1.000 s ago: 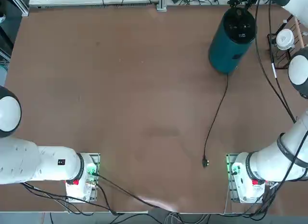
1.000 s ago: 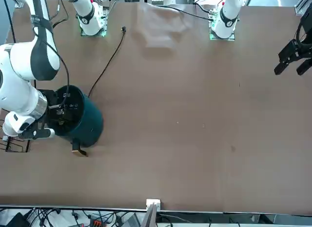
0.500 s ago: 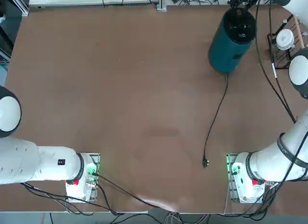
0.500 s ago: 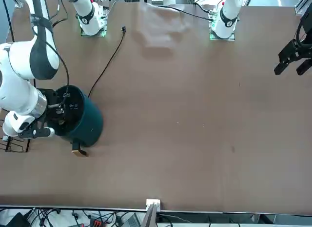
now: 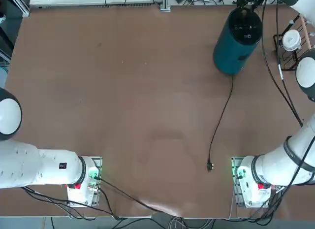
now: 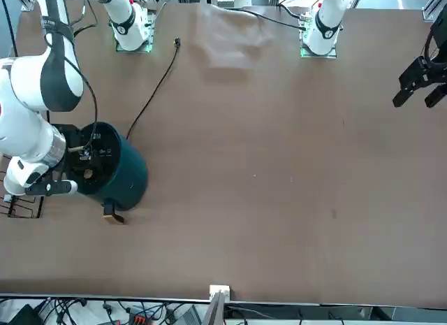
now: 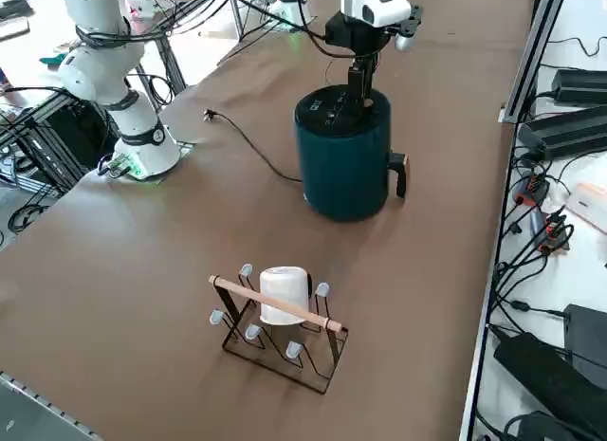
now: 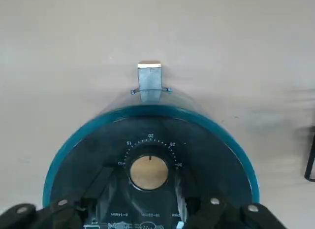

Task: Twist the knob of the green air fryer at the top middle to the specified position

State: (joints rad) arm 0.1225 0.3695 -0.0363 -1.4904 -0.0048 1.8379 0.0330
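Okay, from where I'm sitting the right gripper [image 8: 143, 174] is over the green air fryer [image 7: 343, 161], jaws partly open, one either side of the knob [image 8: 149, 173], with a gap a bit wider than it. I can't tell whether either one touches it, but it doesn't look clamped.

The knob is on the black top panel [image 8: 147, 128], round face up, its small dark mark aimed toward the "20" and the handle [image 8: 150, 82]. The fryer stands upright, long axis vertical, at the far right of the table [image 5: 147, 91], handle pointing away from the robot's bases.
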